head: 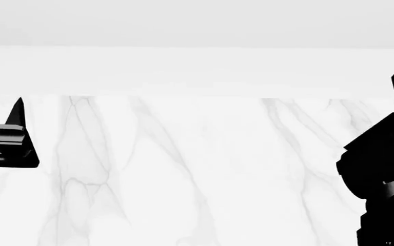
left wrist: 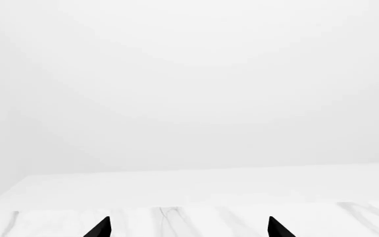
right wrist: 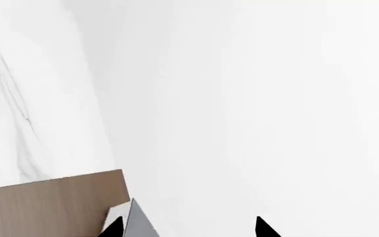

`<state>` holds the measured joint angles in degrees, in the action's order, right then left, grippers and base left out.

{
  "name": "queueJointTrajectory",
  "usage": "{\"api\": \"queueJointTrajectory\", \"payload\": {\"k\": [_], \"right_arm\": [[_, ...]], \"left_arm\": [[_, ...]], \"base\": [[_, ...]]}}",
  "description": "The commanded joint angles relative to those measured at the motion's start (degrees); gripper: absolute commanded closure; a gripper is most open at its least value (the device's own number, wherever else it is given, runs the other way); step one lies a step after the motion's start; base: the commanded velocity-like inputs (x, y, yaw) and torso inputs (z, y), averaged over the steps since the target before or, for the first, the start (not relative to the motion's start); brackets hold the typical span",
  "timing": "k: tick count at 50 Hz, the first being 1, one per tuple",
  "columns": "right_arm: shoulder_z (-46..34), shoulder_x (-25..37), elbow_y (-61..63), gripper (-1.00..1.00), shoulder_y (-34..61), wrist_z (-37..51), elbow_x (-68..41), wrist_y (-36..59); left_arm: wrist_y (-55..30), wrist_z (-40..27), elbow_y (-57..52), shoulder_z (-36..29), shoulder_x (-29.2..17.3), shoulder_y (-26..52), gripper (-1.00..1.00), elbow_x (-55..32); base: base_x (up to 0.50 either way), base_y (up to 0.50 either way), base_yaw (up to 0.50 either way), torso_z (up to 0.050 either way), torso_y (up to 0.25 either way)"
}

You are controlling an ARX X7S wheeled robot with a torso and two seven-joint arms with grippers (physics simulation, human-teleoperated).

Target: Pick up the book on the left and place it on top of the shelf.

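- Left gripper [head: 12, 141] sits at the marble surface's left edge, one pointed fingertip [head: 18, 108] aimed toward the far edge.
- Its two black tips are spread wide apart.
- Right arm [head: 381, 174] looms dark at the right edge, its tips parted too.

One shelf [right wrist: 51, 205], two end effectors [left wrist: 188, 228]

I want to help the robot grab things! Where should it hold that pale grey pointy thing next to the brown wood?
Only a thin corner of the pale grey thing shows. Probably pinch it across its flat faces, coming from the open side, since the brown wood blocks the other. The right gripper is open beside it.
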<state>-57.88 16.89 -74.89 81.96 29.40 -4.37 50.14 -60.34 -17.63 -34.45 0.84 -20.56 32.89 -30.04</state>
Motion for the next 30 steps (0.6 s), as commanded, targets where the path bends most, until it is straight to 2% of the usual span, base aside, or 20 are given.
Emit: {"api": "queueJointTrajectory", "payload": {"k": [1,8,23,26,30], "right_arm": [[-0.78,-3.52,-0.08,-1.00,4.11,-4.56,4.67,-13.81],[-0.82,-4.93,-0.08,-1.00,6.42,-4.74,4.76,-18.95],[-0.80,-5.39,-0.08,-1.00,5.32,-4.14,4.27,-19.92],[4.55,-5.26,-0.07,-1.00,4.64,-7.46,-0.21,-23.61],[15.46,-4.88,0.00,-1.00,3.06,-17.64,-9.33,-30.79]], "left_arm": [[0.22,-0.16,0.36,-0.44,-0.05,0.24,-1.00,-0.05],[0.72,-0.20,0.81,-0.97,0.09,0.26,-1.00,0.08],[1.15,-0.35,0.84,-1.17,0.05,-0.14,-1.00,-0.18],[1.29,-0.32,0.94,-1.26,0.08,-0.10,-1.00,-0.24],[1.19,-0.46,0.96,-1.64,0.19,0.22,-1.00,-0.27]], "base": [[0.00,0.00,0.00,0.000,0.000],[0.00,0.00,0.00,0.000,0.000],[0.00,0.00,0.00,0.000,0.000],[0.00,0.00,0.00,0.000,0.000],[0.00,0.00,0.00,0.000,0.000]]}}
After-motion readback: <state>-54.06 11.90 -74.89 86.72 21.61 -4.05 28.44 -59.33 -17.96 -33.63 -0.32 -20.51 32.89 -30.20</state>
